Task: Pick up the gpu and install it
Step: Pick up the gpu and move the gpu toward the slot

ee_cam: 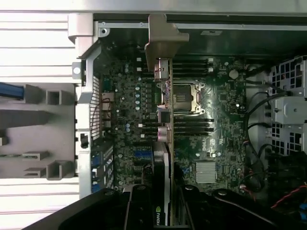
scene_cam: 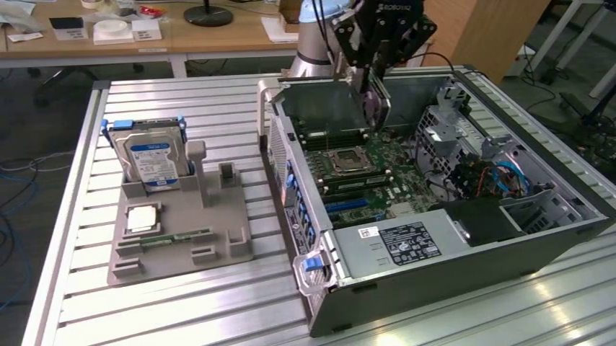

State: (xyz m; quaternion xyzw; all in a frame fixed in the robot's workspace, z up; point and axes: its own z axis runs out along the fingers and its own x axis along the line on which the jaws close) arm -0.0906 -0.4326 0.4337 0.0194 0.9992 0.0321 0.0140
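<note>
**Black gpu (scene_cam: 376, 101) clamped over the open computer case (scene_cam: 452, 238)**

The end effector (scene_cam: 377, 63) is closed on the gpu, gripping it by its upper edge. The card hangs on edge over the green motherboard (scene_cam: 371, 169), at about one o'clock from the processor socket (scene_cam: 345, 158) in the exterior view. In the wrist view, the fingers (ee_cam: 139, 211) press against both faces of the card. Its silver bracket (ee_cam: 162, 40) sits at the end toward the case's edge. At nine o'clock from the case, a hard drive (scene_cam: 149, 155) stands upright in a grey holder (scene_cam: 183, 241) on the aluminium desk (scene_cam: 192, 317).
</note>
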